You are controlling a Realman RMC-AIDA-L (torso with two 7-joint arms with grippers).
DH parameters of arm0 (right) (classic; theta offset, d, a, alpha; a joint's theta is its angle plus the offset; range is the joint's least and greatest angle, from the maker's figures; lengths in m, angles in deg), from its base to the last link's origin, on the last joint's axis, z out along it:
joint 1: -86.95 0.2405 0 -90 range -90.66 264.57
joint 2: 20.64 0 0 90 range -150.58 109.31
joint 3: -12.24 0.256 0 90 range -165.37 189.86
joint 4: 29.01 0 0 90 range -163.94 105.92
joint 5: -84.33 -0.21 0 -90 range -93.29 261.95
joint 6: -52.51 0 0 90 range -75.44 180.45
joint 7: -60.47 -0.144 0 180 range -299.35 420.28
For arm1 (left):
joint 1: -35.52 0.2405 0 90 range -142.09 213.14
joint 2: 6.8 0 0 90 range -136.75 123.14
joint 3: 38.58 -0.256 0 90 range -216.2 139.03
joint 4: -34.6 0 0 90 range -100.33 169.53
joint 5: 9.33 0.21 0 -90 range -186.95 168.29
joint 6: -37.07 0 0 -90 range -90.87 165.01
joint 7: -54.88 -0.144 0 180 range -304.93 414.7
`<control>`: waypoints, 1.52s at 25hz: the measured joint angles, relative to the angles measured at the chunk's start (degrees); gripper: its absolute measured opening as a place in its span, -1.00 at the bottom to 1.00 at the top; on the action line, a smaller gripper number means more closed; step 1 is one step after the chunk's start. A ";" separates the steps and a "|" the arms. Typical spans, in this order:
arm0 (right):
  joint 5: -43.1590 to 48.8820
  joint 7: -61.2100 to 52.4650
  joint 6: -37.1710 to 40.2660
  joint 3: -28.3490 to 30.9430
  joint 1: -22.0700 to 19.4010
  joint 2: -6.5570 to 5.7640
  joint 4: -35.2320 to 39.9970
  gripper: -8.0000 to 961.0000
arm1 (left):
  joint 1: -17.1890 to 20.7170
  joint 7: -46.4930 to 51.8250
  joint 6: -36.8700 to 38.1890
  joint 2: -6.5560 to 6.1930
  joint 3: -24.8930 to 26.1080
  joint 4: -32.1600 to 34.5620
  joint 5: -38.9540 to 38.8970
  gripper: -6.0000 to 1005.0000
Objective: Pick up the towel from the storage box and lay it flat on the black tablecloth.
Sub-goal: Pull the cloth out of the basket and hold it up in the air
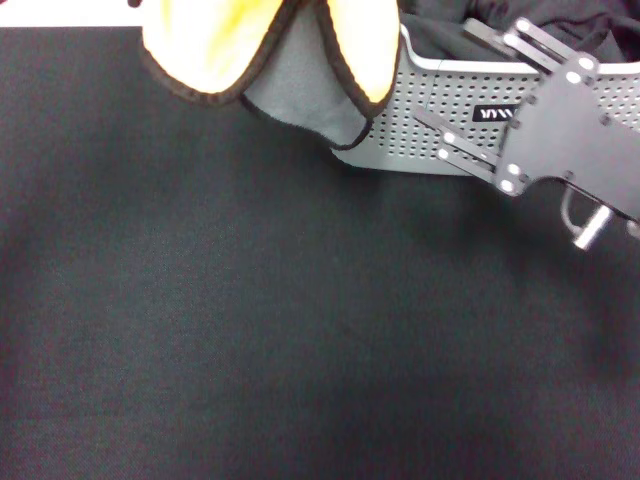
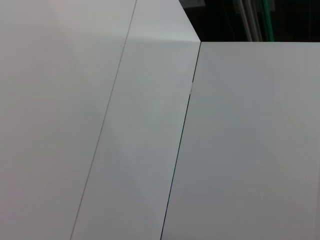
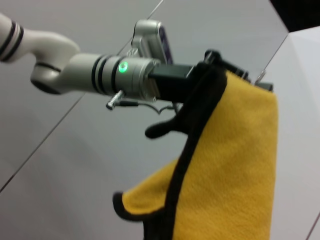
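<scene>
The towel (image 1: 270, 50) hangs in folds over the far edge of the black tablecloth (image 1: 250, 320), yellow-orange and grey faces showing, with a black border. In the right wrist view my left gripper (image 3: 215, 75) is shut on the top edge of the towel (image 3: 235, 165) and holds it up in the air. In the head view the left gripper is out of view above the frame. My right gripper (image 1: 447, 72) is open and empty in front of the storage box (image 1: 440, 95), just to the right of the towel.
A dark clothing bundle (image 1: 560, 20) lies in the storage box at the far right. The left wrist view shows only white wall panels (image 2: 150, 125).
</scene>
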 joint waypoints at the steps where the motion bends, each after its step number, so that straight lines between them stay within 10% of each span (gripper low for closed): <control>1: 0.16 0.00 1.07 -0.15 0.71 0.10 -0.10 0.38 | -0.08 0.00 0.01 0.00 -0.01 -0.02 0.00 -0.93; 38: -0.14 -0.04 8.08 -3.45 1.58 0.64 4.05 0.35 | -2.27 0.00 0.02 0.09 -1.01 -4.64 -0.96 -0.93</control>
